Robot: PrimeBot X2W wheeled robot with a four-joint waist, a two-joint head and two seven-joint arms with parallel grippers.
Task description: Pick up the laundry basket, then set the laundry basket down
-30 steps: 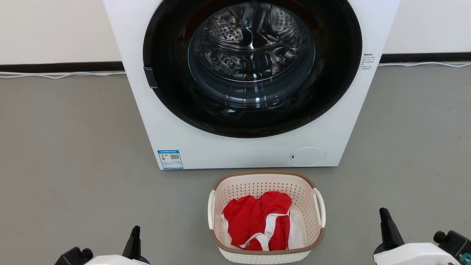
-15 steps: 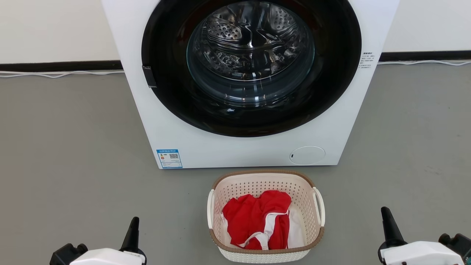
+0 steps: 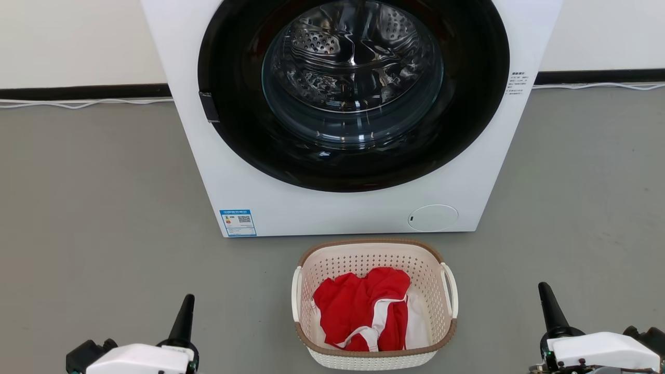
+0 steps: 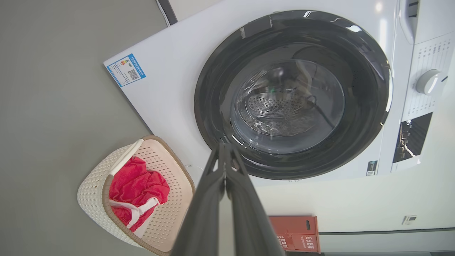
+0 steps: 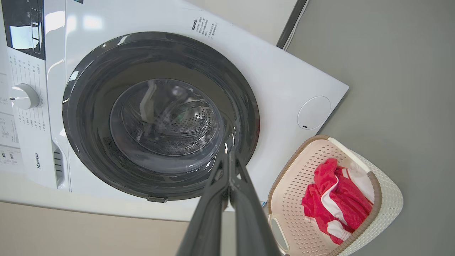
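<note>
Quick count: one washing machine (image 3: pixel 332 208), one laundry basket (image 3: pixel 371 243), one red-and-white garment (image 3: pixel 358 306) bunched up inside it, and two claws. The basket sits on the grey floor (image 3: pixel 104 208) at the washer's 6 o'clock, just in front of it. It's at 3 o'clock from the left claw (image 3: pixel 186 306) and 9 o'clock from the right claw (image 3: pixel 546 296), well apart from both. Both claws are pinched fully closed with nothing in them
</note>
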